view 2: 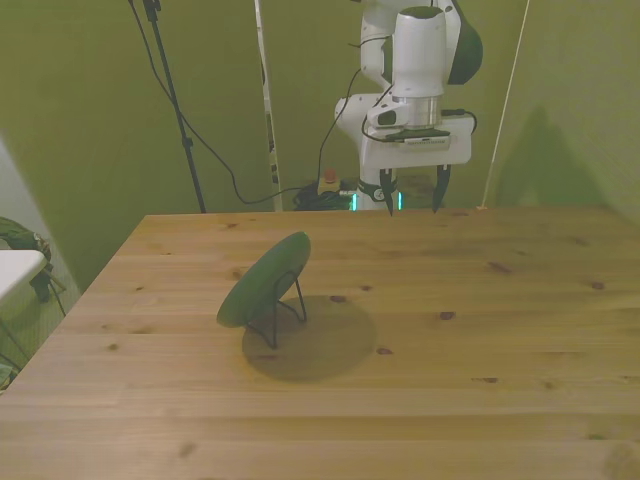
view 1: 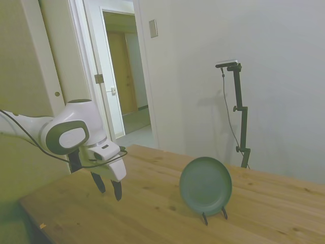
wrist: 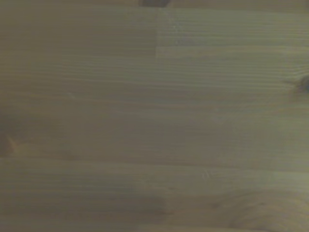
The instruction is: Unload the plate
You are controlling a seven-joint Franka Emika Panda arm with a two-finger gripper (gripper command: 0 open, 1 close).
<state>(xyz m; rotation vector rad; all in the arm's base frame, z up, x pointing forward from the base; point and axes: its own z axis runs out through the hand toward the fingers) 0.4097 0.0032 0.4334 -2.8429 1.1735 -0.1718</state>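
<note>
The plate (view 2: pixel 262 282) stands tilted on its edge, propped in a thin black wire stand (view 2: pixel 285 312) on the table (view 2: pixel 480 340), slightly toward 9 o'clock of the table's middle, with a round shadow beneath it. The gripper (view 2: pixel 411 196) hangs at 1 o'clock from the plate, well apart from it, over the table's far edge. Its two dark fingers (view 2: pixel 388 194) point down, spread apart and holding nothing.

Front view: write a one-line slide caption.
Grey-green plate leans in a black wire stand on the wooden table; open gripper hovers apart.
</note>
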